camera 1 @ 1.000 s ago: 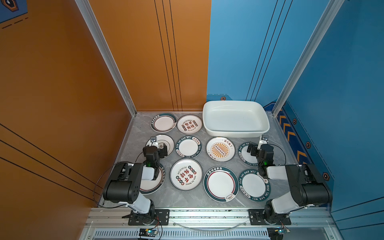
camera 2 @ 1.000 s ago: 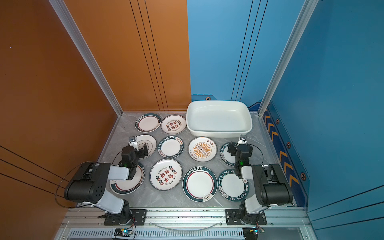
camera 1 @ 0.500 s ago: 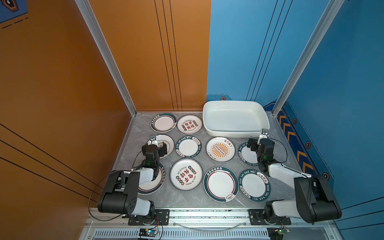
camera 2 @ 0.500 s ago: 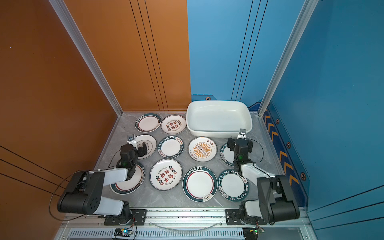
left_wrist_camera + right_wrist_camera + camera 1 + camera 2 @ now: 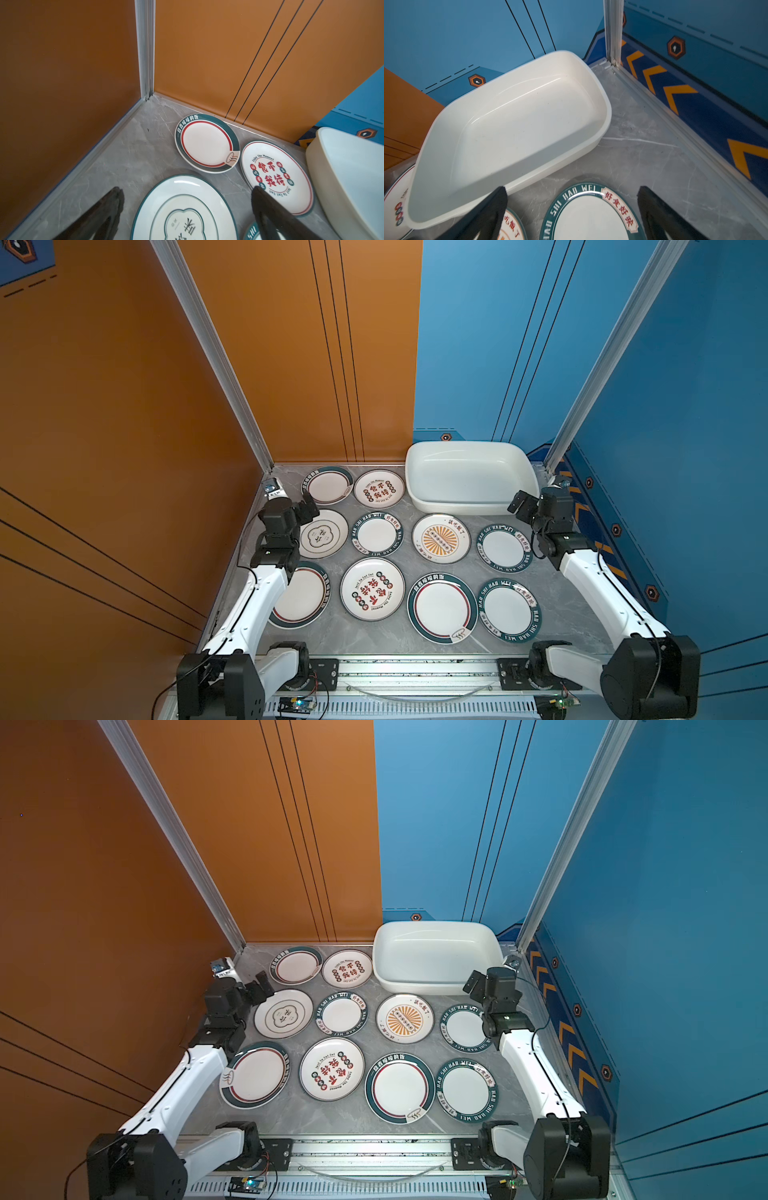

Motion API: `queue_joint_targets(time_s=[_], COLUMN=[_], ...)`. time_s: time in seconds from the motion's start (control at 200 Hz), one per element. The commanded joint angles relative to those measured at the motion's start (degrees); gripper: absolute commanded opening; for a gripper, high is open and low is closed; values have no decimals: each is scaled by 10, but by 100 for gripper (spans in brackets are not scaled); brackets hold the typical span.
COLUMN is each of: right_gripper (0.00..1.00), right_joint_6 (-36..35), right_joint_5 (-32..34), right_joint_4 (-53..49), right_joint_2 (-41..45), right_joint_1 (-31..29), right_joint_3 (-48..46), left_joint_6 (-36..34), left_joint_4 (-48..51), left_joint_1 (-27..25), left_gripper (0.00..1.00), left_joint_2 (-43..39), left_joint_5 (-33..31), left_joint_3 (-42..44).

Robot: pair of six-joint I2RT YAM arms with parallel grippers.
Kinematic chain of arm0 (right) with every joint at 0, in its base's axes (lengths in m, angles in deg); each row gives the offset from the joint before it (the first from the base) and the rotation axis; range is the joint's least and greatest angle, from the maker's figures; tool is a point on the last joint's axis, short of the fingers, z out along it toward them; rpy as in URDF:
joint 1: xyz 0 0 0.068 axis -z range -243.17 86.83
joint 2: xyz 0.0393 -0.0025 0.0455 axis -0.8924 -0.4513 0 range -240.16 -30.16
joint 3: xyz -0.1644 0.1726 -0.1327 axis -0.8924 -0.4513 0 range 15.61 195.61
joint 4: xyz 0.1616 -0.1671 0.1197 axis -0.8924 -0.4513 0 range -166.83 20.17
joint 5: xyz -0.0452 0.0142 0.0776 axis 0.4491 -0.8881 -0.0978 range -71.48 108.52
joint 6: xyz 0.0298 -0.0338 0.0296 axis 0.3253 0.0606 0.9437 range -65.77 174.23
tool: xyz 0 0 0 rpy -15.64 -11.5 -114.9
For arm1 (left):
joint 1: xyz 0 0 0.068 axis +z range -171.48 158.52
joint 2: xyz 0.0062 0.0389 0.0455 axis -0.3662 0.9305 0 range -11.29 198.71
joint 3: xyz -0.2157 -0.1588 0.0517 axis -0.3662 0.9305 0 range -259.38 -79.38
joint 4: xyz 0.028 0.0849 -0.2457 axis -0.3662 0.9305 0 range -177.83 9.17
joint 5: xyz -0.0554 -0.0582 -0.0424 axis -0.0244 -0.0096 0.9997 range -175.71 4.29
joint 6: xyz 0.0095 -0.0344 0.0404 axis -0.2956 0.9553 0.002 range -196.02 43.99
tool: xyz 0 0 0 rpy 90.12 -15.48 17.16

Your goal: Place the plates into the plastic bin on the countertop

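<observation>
Several round plates lie flat on the grey countertop (image 5: pixel 345 635), none in the white plastic bin (image 5: pixel 469 477) at the back right, which is empty. My left gripper (image 5: pixel 297 506) hovers open at the left edge, above the near rim of the cloud-emblem plate (image 5: pixel 182 207); its fingers (image 5: pixel 270 212) are well above that plate. My right gripper (image 5: pixel 530 506) hangs open by the bin's front right corner, over the far rim of a green-rimmed plate (image 5: pixel 587 218). The sunburst plate (image 5: pixel 510 226) lies beside it, in front of the bin (image 5: pixel 512 124).
Orange walls (image 5: pixel 124 448) close the left and back left, blue walls (image 5: pixel 685 448) the back right and right. An aluminium rail (image 5: pixel 415 668) with both arm bases runs along the front. Plates (image 5: pixel 372 589) sit close together with narrow grey gaps.
Both arms have risen, lifting the grippers almost straight up. Both grippers stayed open. No plate has moved.
</observation>
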Motion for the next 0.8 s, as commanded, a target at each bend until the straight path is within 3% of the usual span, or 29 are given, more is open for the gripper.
queue_joint_targets(time_s=[0.0, 0.19, 0.295, 0.586, 0.796], right_gripper=[100, 100, 100, 99, 99], right_joint_6=[52, 51, 51, 45, 35], right_joint_5=[-76, -114, -127, -150, -165], right_joint_4=[-57, -90, -93, -98, -96], right_joint_2=[21, -5, -20, -40, -51], right_joint_1=[3, -5, -8, -8, -4], right_joint_3=[1, 18, 12, 6, 4], left_joint_6=[110, 264, 314, 332, 313], left_joint_4=[118, 87, 23, -56, -54], left_joint_1=[40, 155, 183, 181, 180], left_gripper=[98, 99, 97, 92, 88], left_joint_2=[-6, 44, 103, 294, 405], left_joint_5=[68, 186, 236, 281, 315], left_joint_3=[-27, -16, -4, -66, -165])
